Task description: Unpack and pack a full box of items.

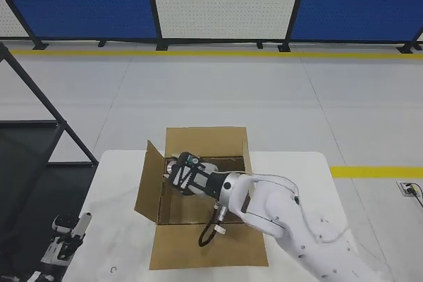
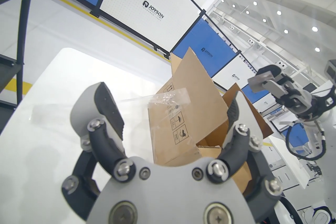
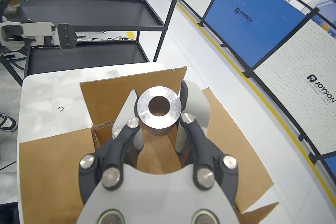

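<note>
While the white bench (image 1: 116, 225) is occupied by an open cardboard box (image 1: 204, 250), a hollow metal cylinder (image 3: 143, 108) is held over it.
The right tool (image 3: 159, 93) is clamped on the cylinder's sides above the box's open inside. The left tool (image 2: 170, 107), its fingers (image 2: 107, 104) spread apart, is held near the bench's left edge, well apart from the box.

White right arm (image 1: 296, 211), black cable (image 1: 206, 236); its gripper (image 3: 159, 101) has black links, silver screws.

Ceiling lamps (image 2: 279, 12) cast bright, even light, leaving a soft sheen on the white table (image 2: 65, 72).
</note>
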Tool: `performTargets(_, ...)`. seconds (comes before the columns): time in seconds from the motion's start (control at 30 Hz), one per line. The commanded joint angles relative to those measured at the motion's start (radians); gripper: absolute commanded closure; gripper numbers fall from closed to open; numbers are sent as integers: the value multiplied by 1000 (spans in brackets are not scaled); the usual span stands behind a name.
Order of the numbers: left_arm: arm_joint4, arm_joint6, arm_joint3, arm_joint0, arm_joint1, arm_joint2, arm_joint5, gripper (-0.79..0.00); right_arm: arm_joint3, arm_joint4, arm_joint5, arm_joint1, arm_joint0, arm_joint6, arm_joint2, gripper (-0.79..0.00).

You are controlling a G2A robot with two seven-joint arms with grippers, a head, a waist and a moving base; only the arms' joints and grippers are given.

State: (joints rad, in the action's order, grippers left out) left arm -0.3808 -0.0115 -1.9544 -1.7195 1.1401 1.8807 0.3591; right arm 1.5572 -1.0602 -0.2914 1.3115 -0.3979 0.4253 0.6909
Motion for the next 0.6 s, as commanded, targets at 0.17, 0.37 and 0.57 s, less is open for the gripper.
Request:
performTargets(0.17,-4,-9,-1,10,3,-9,1,-785,-255,10,137,86,93,6,-117,0)
performTargets(0.37,-6,-19,7,17,5,-10,-1,-785,-331,75,126,112,94,-34,-127,0)
performTargets(0.57,-14,-34,9,21,7,-14,-4,-785,-331,75,126,112,94,-34,-127,0)
